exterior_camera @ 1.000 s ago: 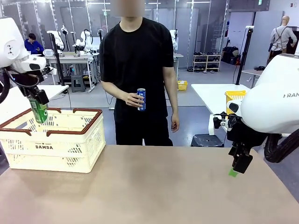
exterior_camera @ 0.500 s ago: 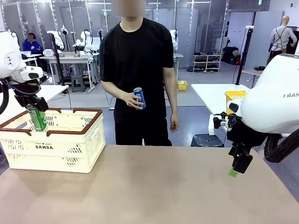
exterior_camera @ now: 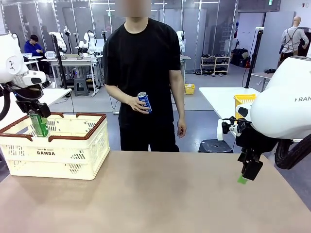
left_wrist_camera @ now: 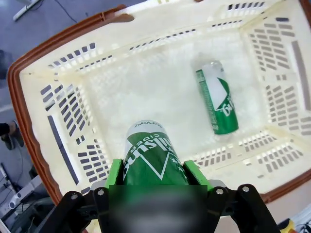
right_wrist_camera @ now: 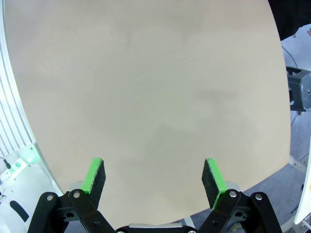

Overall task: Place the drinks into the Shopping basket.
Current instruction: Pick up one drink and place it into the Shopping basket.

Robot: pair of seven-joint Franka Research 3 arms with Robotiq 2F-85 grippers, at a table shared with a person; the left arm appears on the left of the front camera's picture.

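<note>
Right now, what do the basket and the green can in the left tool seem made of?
Shopping basket: likely moulded plastic, matte cream, judging by its slotted walls and brown rim. Green can in the left tool: probably aluminium, with glossy printed sides.

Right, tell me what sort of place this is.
Likely a lab or workshop hall: workbenches and a shelf rack stand behind the person, and the Shopping basket sits on a work table.
</note>
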